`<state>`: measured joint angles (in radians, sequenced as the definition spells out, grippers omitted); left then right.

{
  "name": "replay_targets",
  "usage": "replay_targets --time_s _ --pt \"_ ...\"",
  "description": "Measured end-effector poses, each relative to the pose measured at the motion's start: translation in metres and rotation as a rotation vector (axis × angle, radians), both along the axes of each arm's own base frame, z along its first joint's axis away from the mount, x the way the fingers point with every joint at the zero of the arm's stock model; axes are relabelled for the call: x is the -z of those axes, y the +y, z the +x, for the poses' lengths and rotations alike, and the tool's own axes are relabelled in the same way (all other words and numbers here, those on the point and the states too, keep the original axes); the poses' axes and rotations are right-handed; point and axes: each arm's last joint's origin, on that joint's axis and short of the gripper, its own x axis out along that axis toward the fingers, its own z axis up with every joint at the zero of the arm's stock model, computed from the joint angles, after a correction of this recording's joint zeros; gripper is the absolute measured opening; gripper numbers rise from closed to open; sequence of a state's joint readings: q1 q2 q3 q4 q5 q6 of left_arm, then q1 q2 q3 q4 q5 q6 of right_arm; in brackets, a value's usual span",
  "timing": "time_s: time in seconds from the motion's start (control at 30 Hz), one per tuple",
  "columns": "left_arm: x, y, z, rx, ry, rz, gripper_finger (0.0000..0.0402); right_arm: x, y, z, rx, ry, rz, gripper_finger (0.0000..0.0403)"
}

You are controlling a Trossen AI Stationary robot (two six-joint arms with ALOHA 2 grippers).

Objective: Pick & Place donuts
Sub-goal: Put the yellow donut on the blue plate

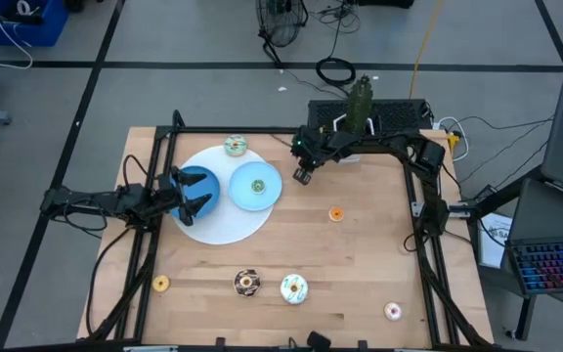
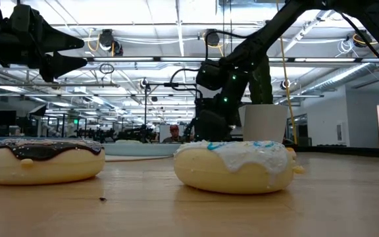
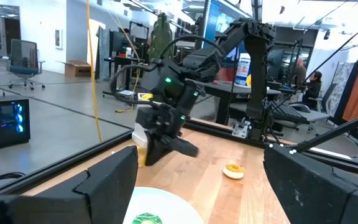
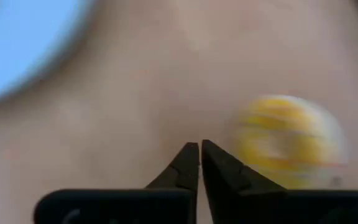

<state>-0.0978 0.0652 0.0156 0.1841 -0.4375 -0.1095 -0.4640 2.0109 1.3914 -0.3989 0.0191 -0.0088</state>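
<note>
I have the right end effector (image 1: 303, 174) closed and empty, at about two o'clock from the light blue plate (image 1: 256, 186) holding a green donut (image 1: 257, 184). Left end effector (image 1: 195, 194) open over the dark blue bowl (image 1: 197, 182). Orange donut (image 1: 336, 213) lies on the surface (image 1: 360, 264).

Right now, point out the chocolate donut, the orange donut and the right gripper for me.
chocolate donut (image 1: 246, 284): high view, on its brown icing.
orange donut (image 1: 336, 213): high view, on its iced ring.
right gripper (image 4: 200, 163): right wrist view, between its closed fingertips.
</note>
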Motion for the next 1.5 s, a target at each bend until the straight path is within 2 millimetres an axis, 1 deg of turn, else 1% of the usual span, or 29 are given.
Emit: replay_targets --time_s 0.07,0.23,0.3,0.4,0.47,0.53,0.63,0.73,0.83,0.9,1.03,1.3,1.5 --pt "0.0 0.0 0.0 0.0 0.0 0.0 0.0345 0.0 0.011 0.006 -0.047 -0.008 0.009 0.0004" --pt "0.0 0.0 0.0 0.0 0.0 0.0 0.0344 0.0 0.034 0.016 -0.113 -0.005 0.003 0.0023" --pt "0.0 0.0 0.0 0.0 0.0 0.0 0.0345 -0.001 0.041 0.018 -0.127 0.02 -0.059 0.0032" --pt "0.0 0.0 0.0 0.0 0.0 0.0 0.0345 -0.003 0.044 0.02 -0.129 0.094 -0.237 0.0053" --pt "0.0 0.0 0.0 0.0 0.0 0.0 0.0344 -0.004 0.039 0.018 -0.118 0.144 -0.334 0.0075" --pt "0.0 0.0 0.0 0.0 0.0 0.0 0.0345 -0.005 0.032 0.016 -0.103 0.159 -0.361 0.0105" --pt "0.0 0.0 0.0 0.0 0.0 0.0 0.0345 -0.005 0.02 0.01 -0.029 0.138 -0.319 0.0151" --pt "0.0 0.0 0.0 0.0 0.0 0.0 0.0344 -0.003 0.005 0.002 0.041 0.113 -0.237 0.0189" --pt "0.0 0.0 0.0 0.0 0.0 0.0 0.0345 -0.002 -0.01 -0.006 0.082 0.089 -0.164 0.0214" --pt "0.0 0.0 0.0 0.0 0.0 0.0 0.0345 -0.001 -0.016 -0.009 0.103 0.076 -0.15 0.0223" --pt "0.0 0.0 0.0 0.0 0.0 0.0 0.0345 0.0 -0.023 -0.012 0.1 0.062 -0.119 0.0227" --pt "0.0 0.0 0.0 0.0 0.0 0.0 0.0345 -0.001 -0.029 -0.012 0.081 0.044 -0.141 0.0203" --pt "0.0 0.0 0.0 0.0 0.0 0.0 0.0345 0.014 -0.033 -0.011 0.088 0.06 -0.134 0.0186"
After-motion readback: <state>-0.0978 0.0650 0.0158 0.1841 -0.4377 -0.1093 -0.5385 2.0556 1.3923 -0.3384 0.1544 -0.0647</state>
